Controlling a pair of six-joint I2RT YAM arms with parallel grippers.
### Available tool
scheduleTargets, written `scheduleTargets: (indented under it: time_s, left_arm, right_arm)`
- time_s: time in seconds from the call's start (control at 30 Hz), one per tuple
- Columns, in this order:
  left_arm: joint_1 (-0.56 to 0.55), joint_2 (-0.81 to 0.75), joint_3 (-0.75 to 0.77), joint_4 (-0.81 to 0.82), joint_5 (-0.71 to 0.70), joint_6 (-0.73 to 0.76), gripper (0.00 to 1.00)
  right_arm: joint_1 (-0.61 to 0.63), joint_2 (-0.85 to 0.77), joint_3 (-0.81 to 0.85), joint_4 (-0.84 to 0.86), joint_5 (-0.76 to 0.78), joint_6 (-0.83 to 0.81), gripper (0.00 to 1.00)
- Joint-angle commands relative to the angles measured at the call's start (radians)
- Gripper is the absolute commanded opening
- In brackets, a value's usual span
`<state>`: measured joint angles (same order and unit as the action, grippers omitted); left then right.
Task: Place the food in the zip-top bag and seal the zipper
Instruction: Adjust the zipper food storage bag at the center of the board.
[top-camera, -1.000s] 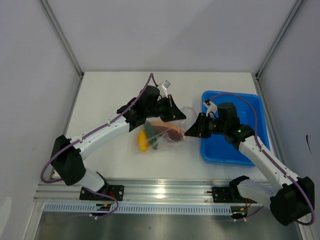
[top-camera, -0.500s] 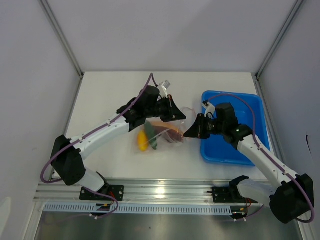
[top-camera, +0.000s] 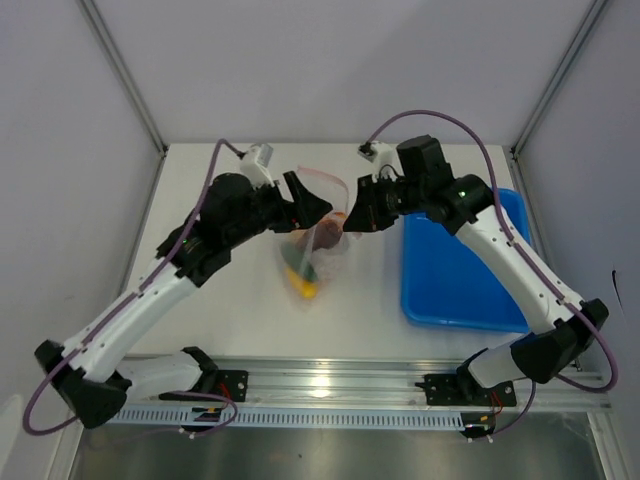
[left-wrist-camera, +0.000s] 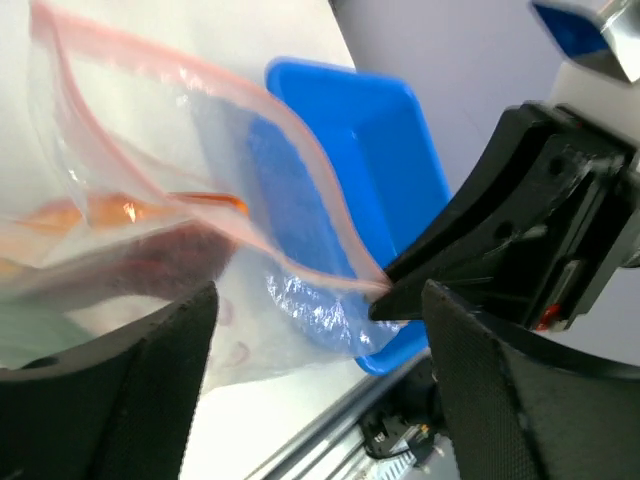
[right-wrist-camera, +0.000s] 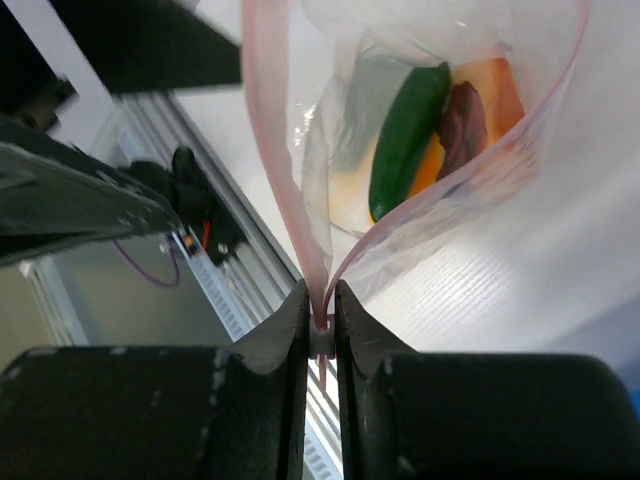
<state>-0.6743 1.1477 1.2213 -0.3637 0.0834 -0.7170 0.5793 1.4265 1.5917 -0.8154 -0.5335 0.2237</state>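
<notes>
The clear zip-top bag (top-camera: 318, 250) hangs above the table with its mouth gaping. My right gripper (top-camera: 350, 222) is shut on one end of the pink zipper (right-wrist-camera: 322, 318). Through the open mouth the right wrist view shows the food inside: a green cucumber (right-wrist-camera: 405, 135), a red-brown piece (right-wrist-camera: 462, 120) and a yellow-orange piece (right-wrist-camera: 492, 85). My left gripper (top-camera: 318, 208) is open at the bag's other side. In the left wrist view its fingers (left-wrist-camera: 110, 390) stand wide apart with the bag (left-wrist-camera: 150, 170) in front of them, ungripped. The zipper strip (left-wrist-camera: 200, 110) runs down to the right gripper's tips.
The blue tray (top-camera: 460, 270) sits on the table's right side, under the right arm. The aluminium rail with both arm bases (top-camera: 320, 385) runs along the near edge. White walls and corner posts close in the table.
My left gripper has opened and let go of the bag. Both arms have moved toward the back and risen, and the bag now hangs from the right gripper alone.
</notes>
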Motion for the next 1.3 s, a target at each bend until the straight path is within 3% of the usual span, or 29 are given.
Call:
scheduleTargets:
  time_s: [0.0,0.13,0.43,0.73,0.9,1.13,1.27]
  left_arm:
    - [0.010,-0.106,0.046,-0.110,-0.177,0.114,0.88]
    - [0.050,-0.180,0.029,-0.165,-0.250,0.142,0.93]
    - [0.125,-0.209,0.014,-0.268,-0.324,0.189,0.92]
    - [0.174,-0.027,0.226,-0.317,-0.134,0.298,0.84]
    - [0.174,0.050,0.300,-0.303,0.033,0.327,0.71]
    - [0.173,0.148,0.339,-0.330,0.148,0.329,0.67]
    - [0.170,0.226,0.388,-0.379,0.138,0.343,0.63]
  right_arm:
    - [0.108,0.061,0.177,-0.203,0.007,-0.213,0.00]
    - [0.165,0.104,0.298,-0.274,0.029,-0.254,0.00]
    - [0.258,0.077,0.249,-0.280,0.210,-0.256,0.00]
    - [0.304,0.091,0.280,-0.298,0.230,-0.271,0.00]
    - [0.309,0.091,0.284,-0.292,0.247,-0.268,0.00]
    - [0.309,0.086,0.287,-0.292,0.256,-0.265,0.00]
    - [0.312,0.091,0.287,-0.289,0.253,-0.262,0.00]
